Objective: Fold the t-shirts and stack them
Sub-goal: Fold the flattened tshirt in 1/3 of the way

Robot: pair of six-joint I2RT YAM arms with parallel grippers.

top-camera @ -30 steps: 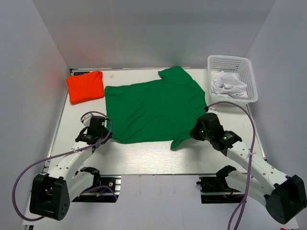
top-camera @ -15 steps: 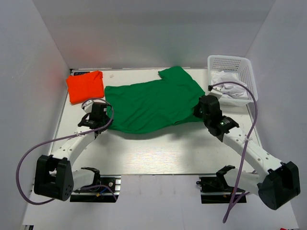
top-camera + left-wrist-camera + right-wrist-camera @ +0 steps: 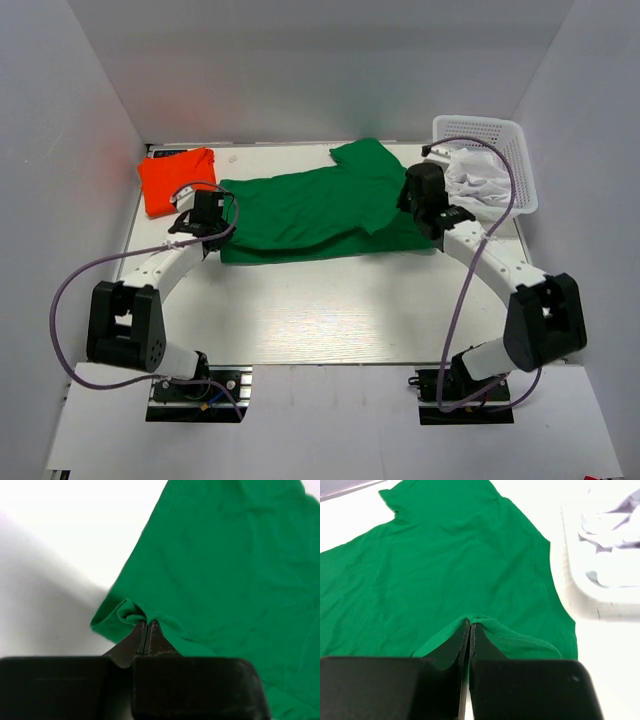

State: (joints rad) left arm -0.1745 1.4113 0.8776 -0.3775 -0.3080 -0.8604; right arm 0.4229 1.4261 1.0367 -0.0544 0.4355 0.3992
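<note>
the green t-shirt [image 3: 310, 210] lies spread over the far half of the tabletop [image 3: 330, 310], stretched between the two sets of jaws. the left jaws are pressed together on a small pucker at its edge. in the left wrist view the cloth bunches right at their tips, and the rest of the shirt runs away ahead and to the right of them. the right jaws are likewise clamped on a fold at the shoulder. the shirt's body spreads ahead of them and to their left, with a sleeve at the far end. seen from above, the near part of the shirt is doubled over onto itself, and a lower layer shows along the near edge between the jaws. the orange-red t-shirt [image 3: 178, 180] lies folded just beyond and to the left of the left jaws, close beside the green one; whether the two touch i cannot tell. a white lattice basket [image 3: 490, 130] sits to the right of the right jaws, with crumpled white cloth [image 3: 485, 180] in it.
</note>
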